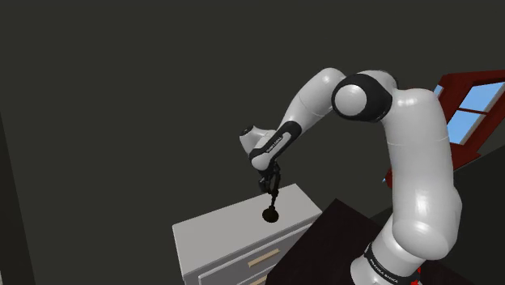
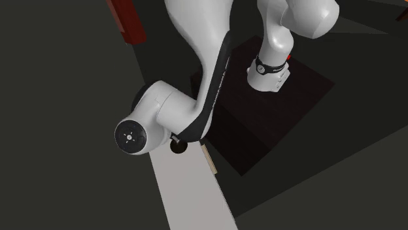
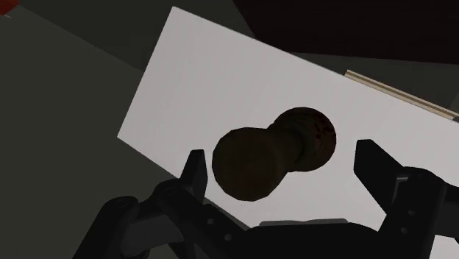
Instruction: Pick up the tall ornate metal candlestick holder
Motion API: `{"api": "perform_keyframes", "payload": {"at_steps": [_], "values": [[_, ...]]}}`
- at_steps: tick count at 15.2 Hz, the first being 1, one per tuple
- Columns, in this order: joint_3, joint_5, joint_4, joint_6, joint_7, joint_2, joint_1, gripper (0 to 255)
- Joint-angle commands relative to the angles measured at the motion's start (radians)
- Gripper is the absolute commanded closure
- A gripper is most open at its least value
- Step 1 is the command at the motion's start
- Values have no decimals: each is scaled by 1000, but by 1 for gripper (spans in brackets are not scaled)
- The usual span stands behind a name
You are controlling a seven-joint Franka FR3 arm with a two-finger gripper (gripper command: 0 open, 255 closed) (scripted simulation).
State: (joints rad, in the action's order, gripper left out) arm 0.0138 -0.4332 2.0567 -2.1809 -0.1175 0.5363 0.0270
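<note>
Dim, flat light: walls read dark grey, the white arm (image 1: 417, 162) and pale counter (image 3: 221, 81) are brightest, the candlestick holder (image 3: 254, 162) shows nearly black, the window (image 1: 479, 95) glows blue.

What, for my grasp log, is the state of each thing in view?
Candlestick holder: upright on the dresser top, not clasped.
Claw: open, fingers apart on either side of the holder's top.
Top drawer: shut.
</note>
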Motion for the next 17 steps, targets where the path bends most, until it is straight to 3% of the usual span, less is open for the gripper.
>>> {"api": "perform_keyframes", "payload": {"at_steps": [1,9,10,17], "values": [[-5,-9,-20,-11,-9,36,-3,0],[-13,-24,-46,-63,-32,117,-7,0],[-13,-24,-46,-62,-32,116,-7,255],[-13,-24,-46,-62,-31,116,-7,255]]}}
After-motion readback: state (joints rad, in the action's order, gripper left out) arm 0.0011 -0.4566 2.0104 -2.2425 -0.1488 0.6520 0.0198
